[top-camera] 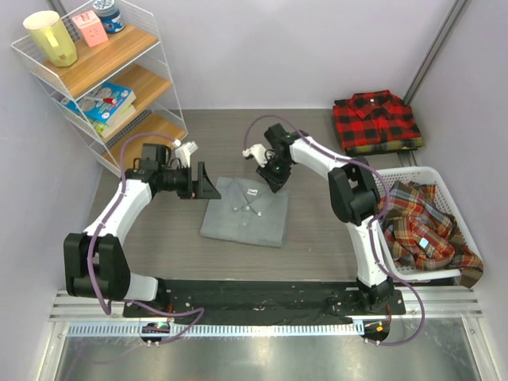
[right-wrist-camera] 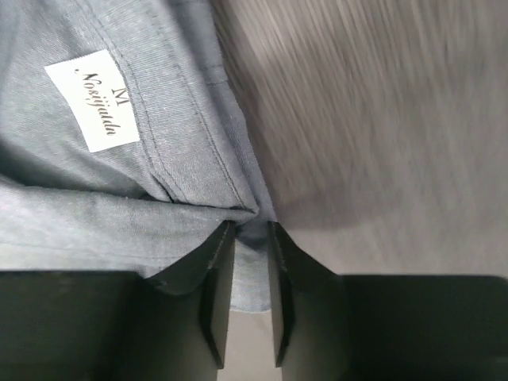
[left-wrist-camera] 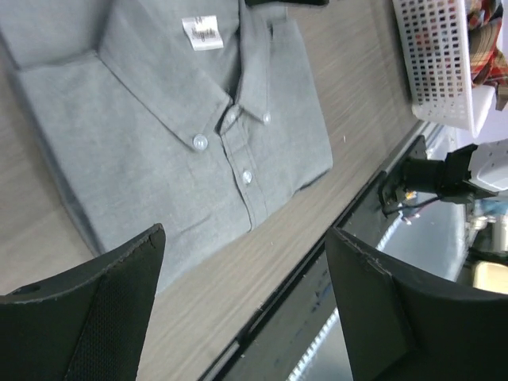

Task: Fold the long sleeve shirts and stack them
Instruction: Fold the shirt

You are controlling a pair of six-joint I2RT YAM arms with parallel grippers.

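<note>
The left claw [top-camera: 205, 182] hangs released, jaws wide, with nothing between them; just to its right lies the grey shirt [top-camera: 242, 213], folded into a neat rectangle, collar at the far edge and buttons [left-wrist-camera: 200, 141] facing up. The cloth looks light, soft and limp; lifted by one point it would likely sag and spill its fold, so a hold at both collar-side corners seems safest. The layered edges give something thick to pinch, while the flat front offers little. At the shirt's far right corner the right claw [right-wrist-camera: 248, 230] is opening to release a fold of the collar edge, grey cloth between its narrow jaws, with the white size label [right-wrist-camera: 91, 99] just to that claw's left.

Well to the left of the left claw stands a wire shelf rack [top-camera: 119, 79]. Under both claws the desk [top-camera: 317, 238] is a smooth, dark wood-grain, on which the cloth should slide easily. Far to the right of the right claw a red-and-black checked shirt [top-camera: 377, 121] lies folded in the corner; nearer, also to its right, a white basket [top-camera: 413, 274] holds crumpled plaid shirts [top-camera: 421, 226], not yet folded.
</note>
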